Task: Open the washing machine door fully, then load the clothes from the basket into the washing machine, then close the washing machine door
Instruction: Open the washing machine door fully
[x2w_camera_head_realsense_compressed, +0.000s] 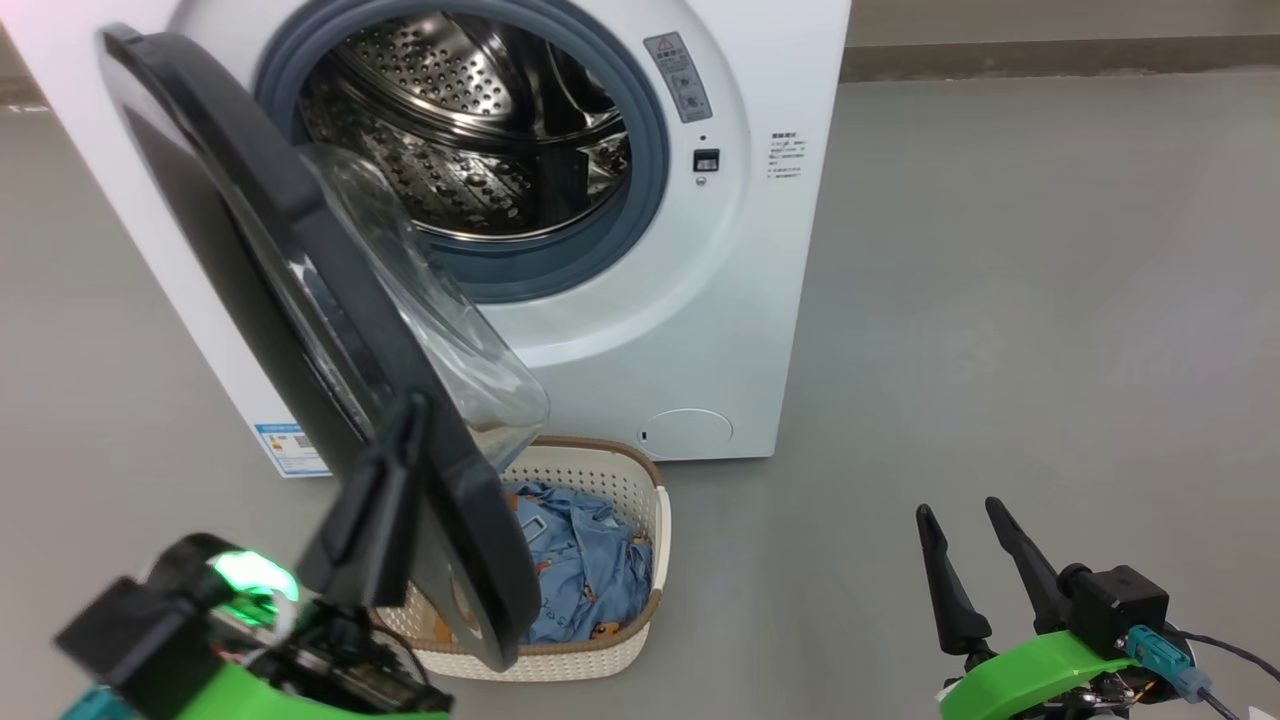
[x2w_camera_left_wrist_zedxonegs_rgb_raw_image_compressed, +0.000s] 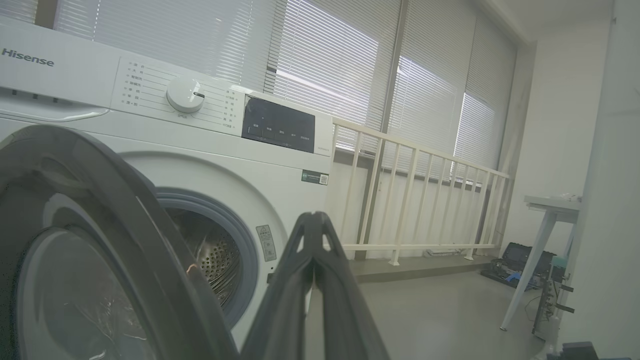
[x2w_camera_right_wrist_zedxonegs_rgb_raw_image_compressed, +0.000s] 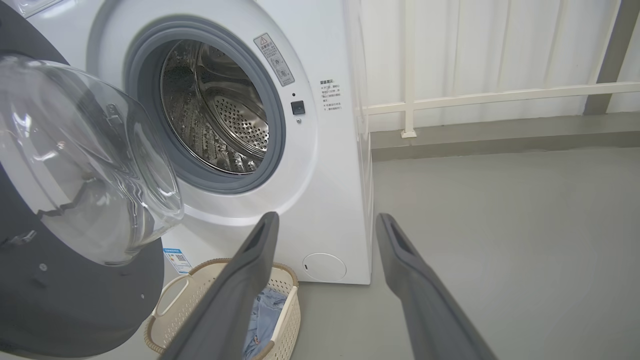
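Since the washing machine door stands swung out on the left side, you can look straight into the drum of the washing machine. The drum shows bare perforated steel inside its grey rubber ring.

The basket sits on the floor just in front of the machine, below the opening. The clothes, blue cloth with small orange figures, lie in it as a loose heap lower than its brown rim. In the head view the lower edge of the door hangs in front of the left part of the basket and hides it, while the right part is open from above. The glass bowl of the door bulges toward the machine, and its lowest part stands just above the back rim of the basket.

Your left gripper is closed, with its two fingers pressed together and nothing between them. It lies beside the outer edge of the door, and you cannot tell from these views whether it touches the rim. Your right gripper is open and holds nothing. It is low on the right over the floor, well apart from the basket. To the right of the machine a wide stretch of grey floor runs back to the wall.
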